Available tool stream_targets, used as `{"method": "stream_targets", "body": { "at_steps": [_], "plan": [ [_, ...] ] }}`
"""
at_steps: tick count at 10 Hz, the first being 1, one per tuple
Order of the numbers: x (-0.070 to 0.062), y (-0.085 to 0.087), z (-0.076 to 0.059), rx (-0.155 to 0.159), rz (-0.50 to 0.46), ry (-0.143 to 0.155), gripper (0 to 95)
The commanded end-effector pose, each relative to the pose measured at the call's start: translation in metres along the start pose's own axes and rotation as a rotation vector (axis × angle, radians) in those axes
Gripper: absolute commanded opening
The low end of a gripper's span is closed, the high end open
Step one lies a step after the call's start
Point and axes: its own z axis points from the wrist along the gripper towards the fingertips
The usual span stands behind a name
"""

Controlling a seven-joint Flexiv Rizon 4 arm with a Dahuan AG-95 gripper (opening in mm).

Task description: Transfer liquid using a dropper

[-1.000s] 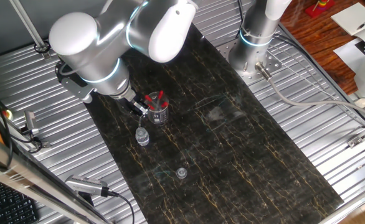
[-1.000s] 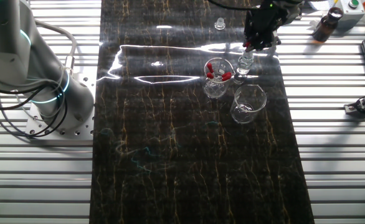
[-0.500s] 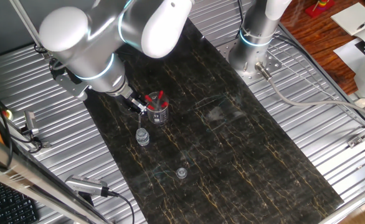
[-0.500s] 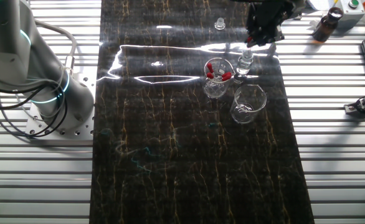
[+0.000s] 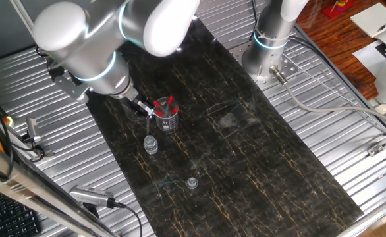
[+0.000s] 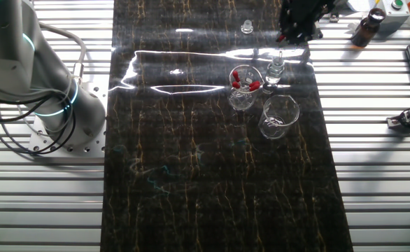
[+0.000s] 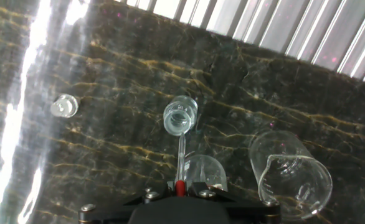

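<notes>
The gripper (image 7: 180, 188) pinches 1 dropper (image 7: 180, 158) by its red bulb — glass tip hanging just above the open vial (image 7: 180, 117), near 2 beakers.

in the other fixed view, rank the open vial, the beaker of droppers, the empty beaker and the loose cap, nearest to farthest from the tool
1. Open vial, just below the tool, which holds a dropper.
2. Loose cap, to its left.
3. Beaker of droppers, lower left.
4. Empty beaker, lowest in frame.
</notes>
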Motion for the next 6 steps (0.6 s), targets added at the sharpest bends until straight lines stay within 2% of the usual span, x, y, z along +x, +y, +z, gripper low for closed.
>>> {"method": "stream_targets", "body": {
  "at_steps": [1, 3, 6],
  "plan": [
    [0.01, -0.008, -0.008, -0.001, -0.007, 0.003, 0.0],
    [0.028, -0.025, -0.02, -0.002, -0.016, 0.004, 0.0],
    [0.049, -0.047, -0.041, 0.002, -0.023, 0.014, 0.0]
  ]
}}
